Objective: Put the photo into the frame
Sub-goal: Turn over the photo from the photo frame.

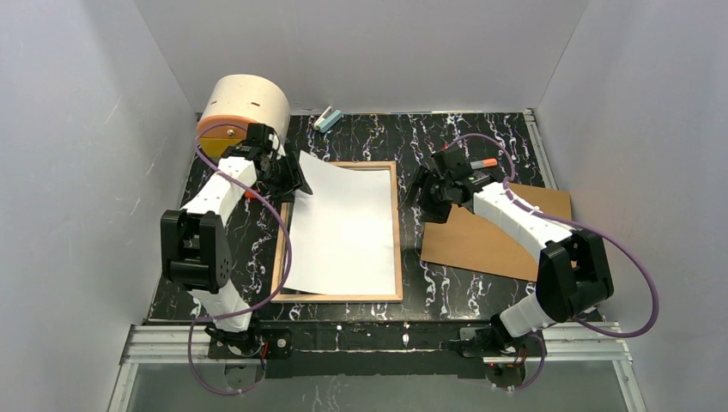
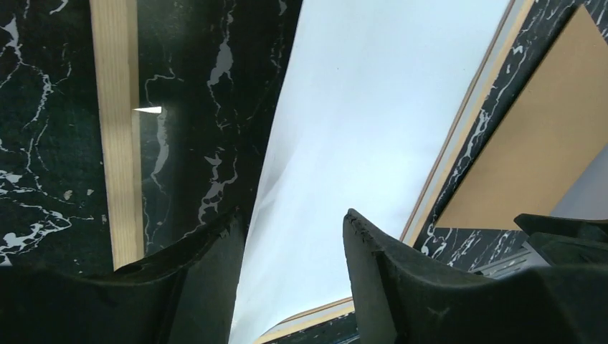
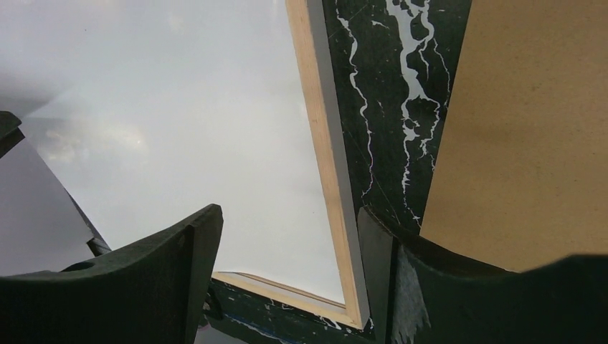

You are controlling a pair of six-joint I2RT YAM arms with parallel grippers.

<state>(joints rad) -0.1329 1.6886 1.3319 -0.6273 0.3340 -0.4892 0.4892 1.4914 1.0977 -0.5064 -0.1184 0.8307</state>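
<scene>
Photo (image 1: 343, 227) lies skewed in frame (image 1: 397, 232) on worktop (image 1: 481, 142) — long axis near-to-far, far-left corner riding over rim. Left gripper (image 1: 289, 184) nearer, jaws released just beside that corner; right gripper (image 1: 424, 200) jaws also spread — over right rim.

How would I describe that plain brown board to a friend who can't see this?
Start at the black white-veined table top; in its middle lies a light wooden picture frame with a white paper sheet on it. Just right of the frame lies the flat brown cardboard-like board: rimless, matte, brown all over.
</scene>
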